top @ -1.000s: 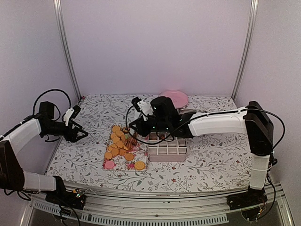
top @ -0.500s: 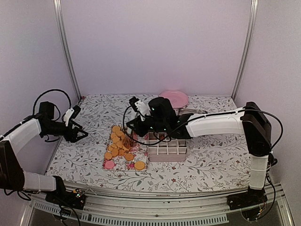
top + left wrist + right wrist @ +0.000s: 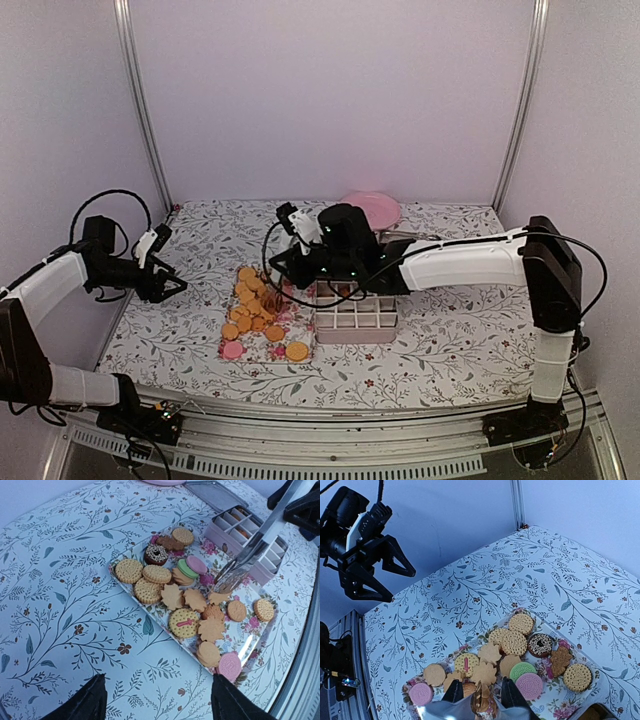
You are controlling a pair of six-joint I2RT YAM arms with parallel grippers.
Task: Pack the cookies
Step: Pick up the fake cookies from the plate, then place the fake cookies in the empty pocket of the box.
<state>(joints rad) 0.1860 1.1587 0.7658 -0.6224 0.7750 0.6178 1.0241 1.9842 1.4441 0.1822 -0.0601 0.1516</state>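
Table under a white cloth printed with leafy sprigs [image 3: 440, 340], lilac walls behind. Rectangular floral tray [image 3: 245, 637] at centre, bearing assorted round cookies [image 3: 185, 622]: mostly golden, a few pink, green and dark. Right gripper [image 3: 482, 695] above the tray, clamped on silver metal tongs [image 3: 255, 545], tips low among the cookies. Left gripper [image 3: 176, 285] with jaws spread, empty, well left of the tray. Pale compartmented box [image 3: 358, 320] just beside the tray.

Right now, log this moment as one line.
left hand open, empty, left of tray | right hand shut on tongs | tongs tips on golden cookie in tray | divided box right of tray
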